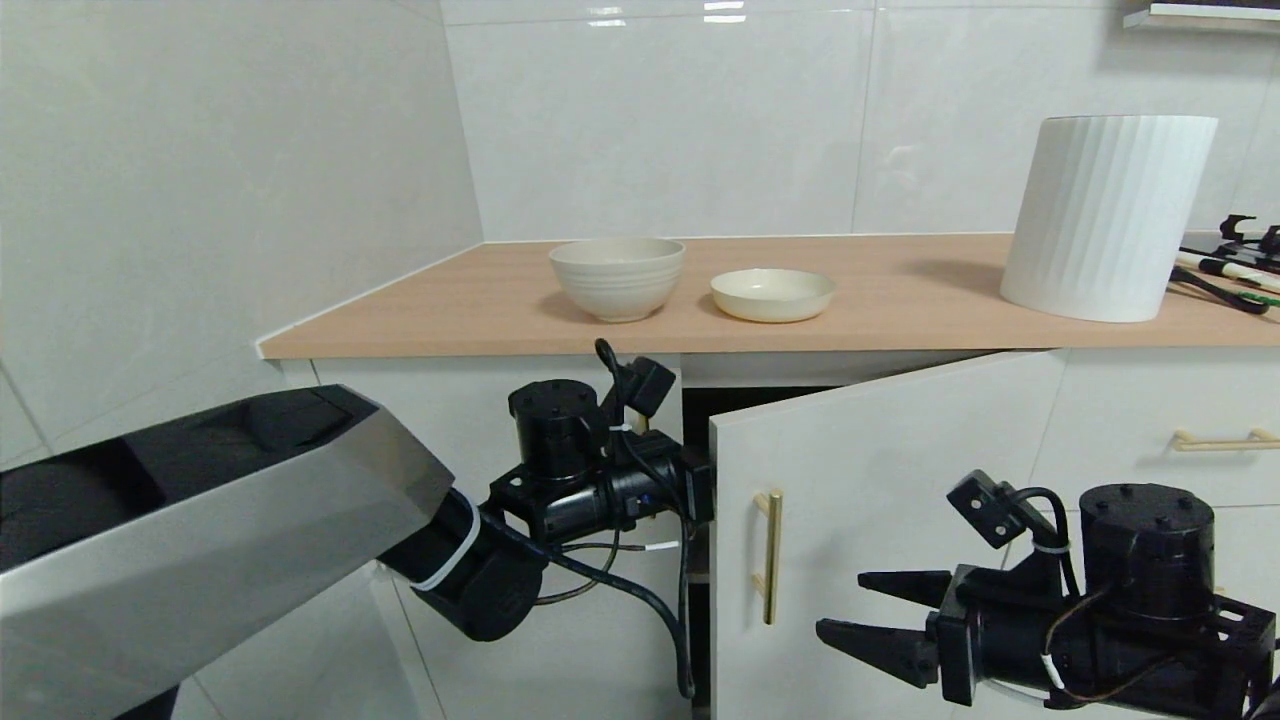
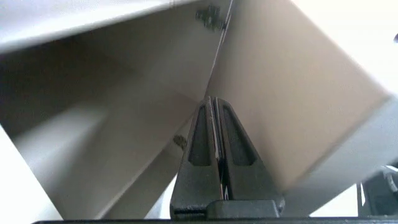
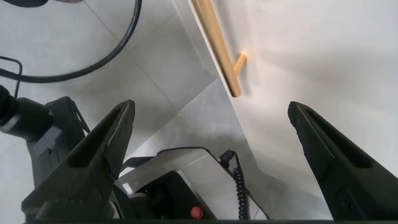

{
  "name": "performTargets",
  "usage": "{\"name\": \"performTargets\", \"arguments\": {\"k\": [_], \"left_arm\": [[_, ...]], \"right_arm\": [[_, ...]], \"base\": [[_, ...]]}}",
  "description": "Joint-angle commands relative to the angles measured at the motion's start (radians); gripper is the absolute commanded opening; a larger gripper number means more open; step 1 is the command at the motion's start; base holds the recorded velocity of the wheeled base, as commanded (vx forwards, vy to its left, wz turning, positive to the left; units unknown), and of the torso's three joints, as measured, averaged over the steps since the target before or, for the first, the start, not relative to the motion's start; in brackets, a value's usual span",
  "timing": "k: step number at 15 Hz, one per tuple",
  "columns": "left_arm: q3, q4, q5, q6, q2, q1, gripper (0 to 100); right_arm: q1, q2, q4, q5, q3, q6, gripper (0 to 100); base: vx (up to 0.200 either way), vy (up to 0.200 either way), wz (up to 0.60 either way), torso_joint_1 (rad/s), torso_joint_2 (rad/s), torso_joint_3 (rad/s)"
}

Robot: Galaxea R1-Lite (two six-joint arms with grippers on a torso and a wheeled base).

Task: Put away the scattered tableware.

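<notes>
Closest, at the lower right of the head view, the right gripper hangs in front of the cabinet door. Its two black fingers are spread wide with nothing between them. At lower centre, the left gripper sits at the free edge of that half-open door. The left wrist view shows its two fingers pressed together, holding nothing, tips pointing into the cabinet. Two brass handles are visible: one upright handle on the open door and one level handle on the cabinet front at the right. Above, on the wooden countertop, two pieces of tableware stand near each other at centre: one deep ribbed bowl and, to its right, one shallow dish. Farther right stands one tall white ribbed container. A few utensils lie at the right edge.
</notes>
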Motion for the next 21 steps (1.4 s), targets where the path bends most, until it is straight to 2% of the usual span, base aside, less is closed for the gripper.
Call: {"name": "performTargets", "arguments": {"k": [1,5,6,12,16,21], "left_arm": [[0.003,-0.002,0.001,-0.001,0.04,-0.001,0],[0.006,0.002,-0.003,-0.002,0.037,-0.004,0],[0.021,0.0,-0.005,-0.002,0.035,-0.021,0],[0.023,0.0,-0.005,-0.004,0.037,-0.03,0],[-0.044,0.012,-0.011,-0.005,0.103,-0.036,0],[-0.051,0.048,-0.011,-0.005,0.095,-0.039,0]], "right_arm": [[0.0,0.024,0.0,0.0,0.002,-0.003,100],[0.0,0.014,0.0,0.0,0.004,-0.012,100],[0.0,0.011,0.0,0.0,0.002,-0.012,100],[0.0,-0.005,0.0,0.0,0.004,-0.012,100],[0.002,-0.005,0.0,0.002,0.005,-0.012,100],[0.005,-0.06,0.0,0.006,0.025,-0.012,100]], "base": [[0.0,0.0,0.0,0.0,0.0,0.0],[0.0,0.0,0.0,0.0,0.0,0.0],[0.0,0.0,0.0,0.0,0.0,0.0],[-0.2,0.0,0.0,0.004,0.0,0.002],[0.0,0.0,0.0,0.0,0.0,0.0],[0.0,0.0,0.0,0.0,0.0,0.0]]}}
